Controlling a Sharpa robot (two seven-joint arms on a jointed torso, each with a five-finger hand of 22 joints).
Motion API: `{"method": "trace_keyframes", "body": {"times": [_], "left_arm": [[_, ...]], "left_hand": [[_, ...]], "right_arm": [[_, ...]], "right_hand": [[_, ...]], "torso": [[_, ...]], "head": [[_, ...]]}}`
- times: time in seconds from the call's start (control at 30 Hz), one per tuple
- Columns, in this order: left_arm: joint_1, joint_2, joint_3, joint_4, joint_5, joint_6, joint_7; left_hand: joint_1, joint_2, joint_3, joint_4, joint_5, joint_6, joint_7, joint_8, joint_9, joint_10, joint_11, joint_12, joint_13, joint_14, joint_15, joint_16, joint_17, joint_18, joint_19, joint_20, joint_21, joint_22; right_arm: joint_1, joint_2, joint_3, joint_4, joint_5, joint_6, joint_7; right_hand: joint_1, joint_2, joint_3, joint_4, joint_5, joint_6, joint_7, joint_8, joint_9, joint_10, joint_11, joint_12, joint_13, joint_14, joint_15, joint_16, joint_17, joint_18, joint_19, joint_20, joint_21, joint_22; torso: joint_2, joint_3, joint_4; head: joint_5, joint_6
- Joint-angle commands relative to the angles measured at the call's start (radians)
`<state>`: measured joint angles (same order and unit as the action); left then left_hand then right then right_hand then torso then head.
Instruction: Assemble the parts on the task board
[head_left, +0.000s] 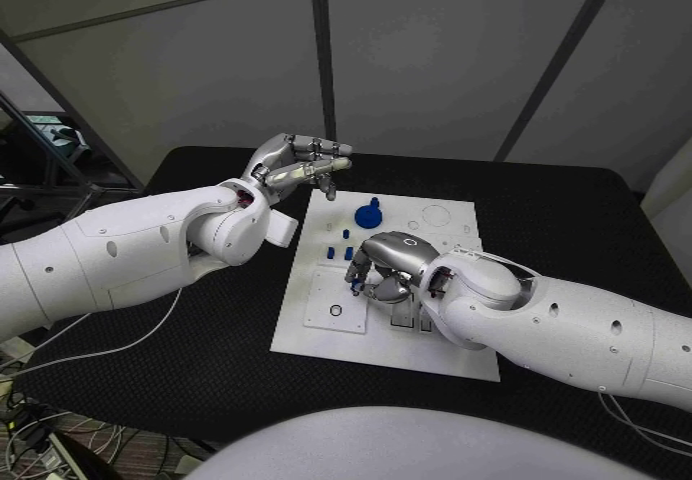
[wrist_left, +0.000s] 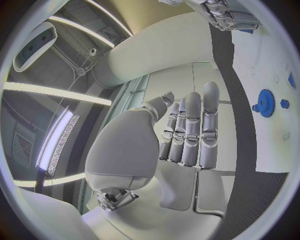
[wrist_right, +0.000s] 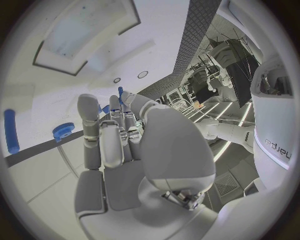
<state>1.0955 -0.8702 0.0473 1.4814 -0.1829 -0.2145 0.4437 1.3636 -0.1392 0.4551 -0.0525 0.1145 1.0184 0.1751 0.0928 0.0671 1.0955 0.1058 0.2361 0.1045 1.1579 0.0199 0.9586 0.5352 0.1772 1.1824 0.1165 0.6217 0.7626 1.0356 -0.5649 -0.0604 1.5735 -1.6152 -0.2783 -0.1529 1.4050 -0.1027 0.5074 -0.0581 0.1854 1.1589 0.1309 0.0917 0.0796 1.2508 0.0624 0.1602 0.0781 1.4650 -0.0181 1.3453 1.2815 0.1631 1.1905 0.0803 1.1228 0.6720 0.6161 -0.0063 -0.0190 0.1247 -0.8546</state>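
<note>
The white task board lies in the middle of the black table. A blue gear stands on its far part, also seen as the gear and the gear. Small blue pegs stand near the board's middle. My right hand hovers low over the board's centre and pinches a thin blue peg at its fingertips. My left hand is raised beyond the board's far left corner; its fingers are stretched out side by side and hold nothing.
A dark ring marks the board's near left part. Dark-outlined rectangles mark the board just under my right wrist. A long blue pin lies on the board. Cables trail off the table's left side.
</note>
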Motion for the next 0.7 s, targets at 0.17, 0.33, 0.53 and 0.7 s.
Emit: {"method": "trace_keyframes", "body": {"times": [0.17,0.33,0.53,0.7], "left_arm": [[0.002,-0.001,0.001,0.002,0.004,0.002,0.005],[0.002,-0.002,0.001,0.003,0.004,0.003,0.005],[0.002,-0.002,0.001,0.004,0.004,0.002,0.007],[0.002,-0.002,0.001,0.005,0.004,0.001,0.008]], "left_hand": [[0.001,0.003,-0.005,-0.001,-0.004,-0.003,0.0,0.004,0.002,-0.009,0.0,0.002,-0.001,-0.007,0.003,-0.004,-0.002,0.005,-0.009,-0.002,-0.007,-0.001],[0.001,0.003,-0.005,-0.001,-0.004,-0.003,0.0,0.004,0.002,-0.009,0.0,0.002,-0.001,-0.007,0.003,-0.004,-0.002,0.005,-0.009,-0.002,-0.007,-0.001],[0.001,0.003,-0.005,-0.001,-0.004,-0.003,0.0,0.004,0.002,-0.009,0.0,0.002,-0.001,-0.007,0.003,-0.004,-0.002,0.005,-0.009,-0.002,-0.007,-0.001],[0.002,0.003,-0.005,-0.001,-0.004,-0.003,0.0,0.004,0.002,-0.009,0.001,0.002,-0.001,-0.008,0.003,-0.004,-0.002,0.005,-0.009,-0.002,-0.007,-0.001]], "right_arm": [[0.001,-0.002,0.0,0.005,-0.017,0.044,-0.012],[0.001,0.0,0.0,0.003,-0.026,0.042,-0.021],[0.001,0.004,0.0,-0.005,-0.039,0.043,-0.034],[0.001,0.01,0.0,-0.014,-0.048,0.052,-0.043]], "right_hand": [[-0.008,0.002,0.007,-0.002,0.003,-0.001,0.006,0.0,0.001,0.0,-0.002,-0.005,0.001,0.058,-0.004,0.006,0.001,-0.009,0.001,-0.001,0.002,0.0],[-0.008,0.002,0.006,-0.002,0.003,-0.001,0.006,-0.001,0.001,0.0,-0.002,-0.005,0.001,0.058,-0.004,0.007,0.001,-0.009,0.001,-0.001,0.002,0.001],[-0.012,0.0,0.004,-0.002,0.002,0.0,0.006,-0.001,0.001,0.001,-0.001,-0.004,0.001,0.058,-0.004,0.007,0.001,-0.009,0.0,-0.001,0.003,0.001],[-0.013,-0.001,0.004,-0.002,0.003,0.0,0.006,-0.001,0.001,0.001,-0.001,-0.004,0.001,0.058,-0.004,0.007,0.001,-0.009,0.0,0.0,0.003,0.001]], "torso": [[-0.002,-0.0006,-0.0002],[-0.001,-0.0001,0.0008],[-0.001,-0.0008,-0.0004],[-0.001,-0.0003,0.0003]], "head": [[0.006,-0.004],[0.008,-0.004],[0.007,-0.005],[0.007,-0.007]]}}
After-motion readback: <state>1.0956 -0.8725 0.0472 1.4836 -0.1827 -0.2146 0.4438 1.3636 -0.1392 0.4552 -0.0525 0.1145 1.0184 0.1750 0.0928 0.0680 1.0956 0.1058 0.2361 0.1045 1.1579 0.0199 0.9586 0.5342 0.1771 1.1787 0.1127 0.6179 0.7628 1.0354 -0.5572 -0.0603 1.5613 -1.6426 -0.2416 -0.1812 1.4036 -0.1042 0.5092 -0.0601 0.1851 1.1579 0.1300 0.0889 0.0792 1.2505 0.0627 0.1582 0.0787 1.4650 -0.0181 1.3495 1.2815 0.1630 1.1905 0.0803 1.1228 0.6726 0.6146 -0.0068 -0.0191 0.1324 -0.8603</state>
